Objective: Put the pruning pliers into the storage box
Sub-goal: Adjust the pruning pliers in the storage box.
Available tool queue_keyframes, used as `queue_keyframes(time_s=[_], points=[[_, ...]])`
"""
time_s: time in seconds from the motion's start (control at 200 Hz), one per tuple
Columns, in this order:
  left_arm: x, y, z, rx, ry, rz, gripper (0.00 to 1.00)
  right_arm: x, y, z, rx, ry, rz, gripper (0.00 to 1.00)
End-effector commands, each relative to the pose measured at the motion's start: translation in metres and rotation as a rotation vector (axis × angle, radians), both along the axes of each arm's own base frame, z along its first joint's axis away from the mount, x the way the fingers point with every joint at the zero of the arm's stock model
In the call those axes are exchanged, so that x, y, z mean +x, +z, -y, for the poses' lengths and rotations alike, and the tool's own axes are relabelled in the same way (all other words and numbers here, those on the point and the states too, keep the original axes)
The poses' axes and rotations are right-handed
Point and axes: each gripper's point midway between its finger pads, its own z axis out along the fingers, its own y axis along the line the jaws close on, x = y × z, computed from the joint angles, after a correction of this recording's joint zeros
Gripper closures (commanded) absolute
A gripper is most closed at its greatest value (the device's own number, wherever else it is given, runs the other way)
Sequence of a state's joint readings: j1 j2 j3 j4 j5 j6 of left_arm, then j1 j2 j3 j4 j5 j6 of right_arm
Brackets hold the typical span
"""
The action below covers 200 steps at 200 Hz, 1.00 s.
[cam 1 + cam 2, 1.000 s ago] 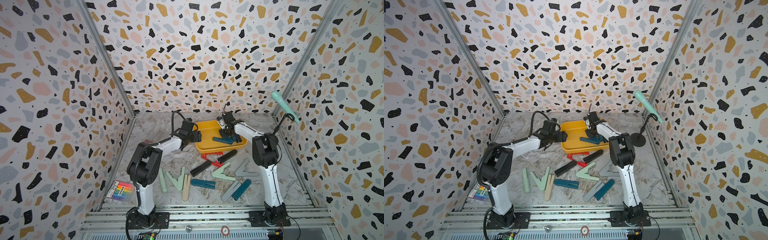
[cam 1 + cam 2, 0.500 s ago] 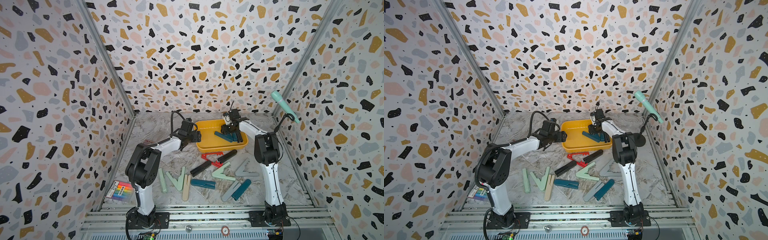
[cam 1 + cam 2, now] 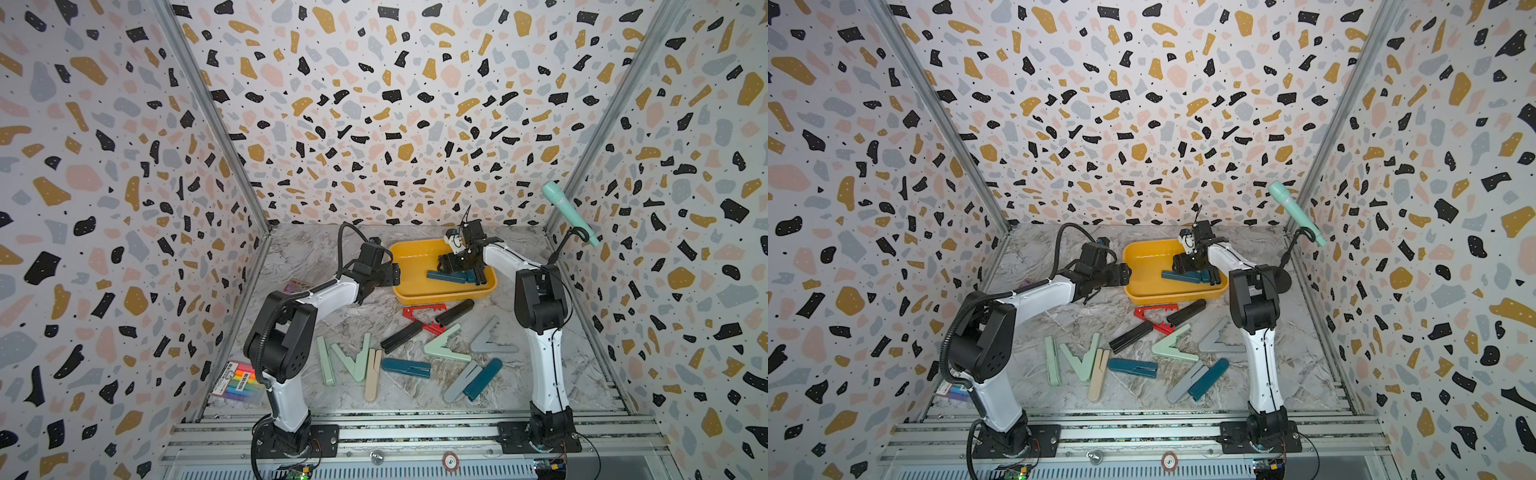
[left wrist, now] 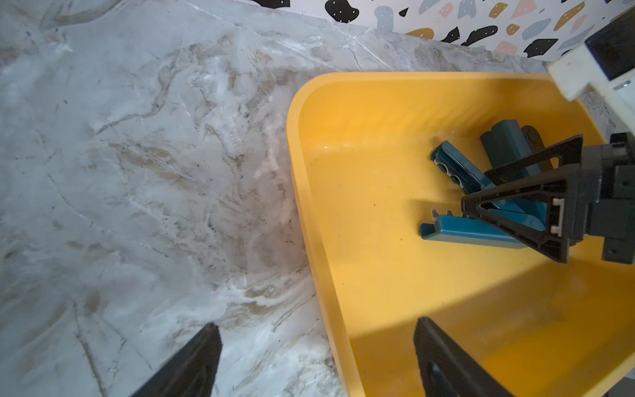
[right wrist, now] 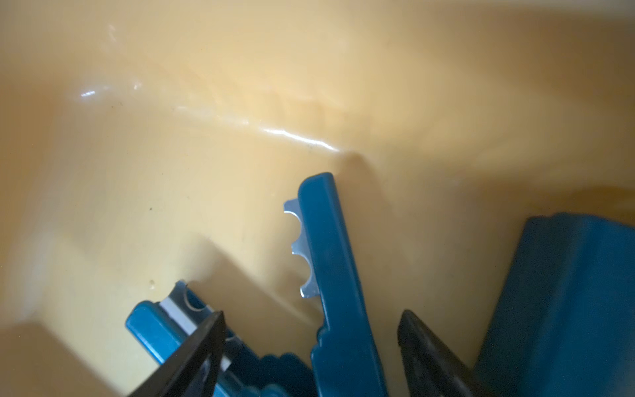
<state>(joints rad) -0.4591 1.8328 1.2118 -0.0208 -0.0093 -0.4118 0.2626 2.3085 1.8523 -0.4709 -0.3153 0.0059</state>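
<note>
Yellow plastic, low-walled: the storage box sits just right of centre in both top views, at the back of the marbled surface. I find the right hand lowered inside it, over a dark teal pair of pruning pliers lying on the box floor. The left hand hangs at the box's left wall. Lower in the frame the loose pliers lie scattered on the surface, all outside the box: red, black, mint, grey, teal and beige.

Left wrist view: the left hand's fingers stand wide apart and grip nothing. One is over the marble and one over the box floor, with the box rim between them. A second teal tool lies beside the first, by the right hand.

Right wrist view: the right hand's fingers are spread. One toothed teal arm lies between them, and neither finger touches it. I record this hand as open and empty, with the tool resting on the yellow floor.

Judgement: the step in hand is the drop-off of one pair, and most pairs are outstanding. The next move calls for raising the right hand straight up, clear of tool and wall. It should then go to a loose pair, likely the black pair just below the box, and close across its narrow width.
</note>
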Motion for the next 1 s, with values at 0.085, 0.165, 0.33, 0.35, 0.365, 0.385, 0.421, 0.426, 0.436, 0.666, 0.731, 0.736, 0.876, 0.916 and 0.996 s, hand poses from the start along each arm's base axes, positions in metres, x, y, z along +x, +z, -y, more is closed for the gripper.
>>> queue_keyframes(time_s=[0.085,0.165,0.33,0.35,0.365,0.385,0.421,0.426,0.436,0.666,0.731,0.736,0.876,0.916,0.996], points=[[0.002,0.016,-0.001,-0.026,0.014,0.041,0.13,-0.002,0.048,-0.008,0.047,0.061,0.058,0.19],[0.001,0.016,-0.002,-0.028,0.016,0.043,0.13,-0.007,0.043,-0.010,0.041,0.083,0.042,0.19],[0.000,0.018,-0.003,-0.031,0.018,0.048,0.13,-0.014,0.040,-0.020,0.052,0.105,0.023,0.18],[0.000,0.017,-0.003,-0.031,0.018,0.046,0.13,-0.014,0.041,-0.022,0.053,0.107,0.026,0.18],[0.000,0.017,-0.002,-0.032,0.018,0.047,0.13,-0.014,0.041,-0.023,0.053,0.107,0.028,0.18],[-0.001,0.017,-0.003,-0.031,0.017,0.045,0.13,-0.013,0.043,-0.025,0.053,0.106,0.033,0.18],[0.000,0.018,-0.002,-0.033,0.017,0.048,0.13,-0.012,0.045,-0.028,0.059,0.108,0.040,0.18],[0.000,0.018,-0.002,-0.033,0.017,0.048,0.13,-0.012,0.045,-0.029,0.060,0.107,0.039,0.18],[0.000,0.017,-0.003,-0.032,0.018,0.047,0.13,-0.011,0.046,-0.030,0.063,0.106,0.041,0.18],[-0.004,0.021,-0.006,-0.029,0.021,0.054,0.13,-0.009,0.046,-0.041,0.101,0.124,0.025,0.18],[-0.005,0.021,-0.007,-0.025,0.026,0.057,0.13,-0.010,0.050,-0.041,0.129,0.135,0.022,0.18],[-0.005,0.021,-0.007,-0.025,0.026,0.057,0.13,-0.010,0.050,-0.041,0.131,0.136,0.023,0.18],[-0.007,0.020,-0.008,-0.024,0.024,0.053,0.13,-0.016,0.058,-0.042,0.134,0.198,0.047,0.18],[-0.007,0.020,-0.008,-0.027,0.026,0.053,0.13,-0.019,0.057,-0.040,0.115,0.227,0.054,0.18],[-0.007,0.021,-0.008,-0.030,0.025,0.056,0.13,-0.023,0.048,-0.033,0.038,0.290,0.073,0.17]])
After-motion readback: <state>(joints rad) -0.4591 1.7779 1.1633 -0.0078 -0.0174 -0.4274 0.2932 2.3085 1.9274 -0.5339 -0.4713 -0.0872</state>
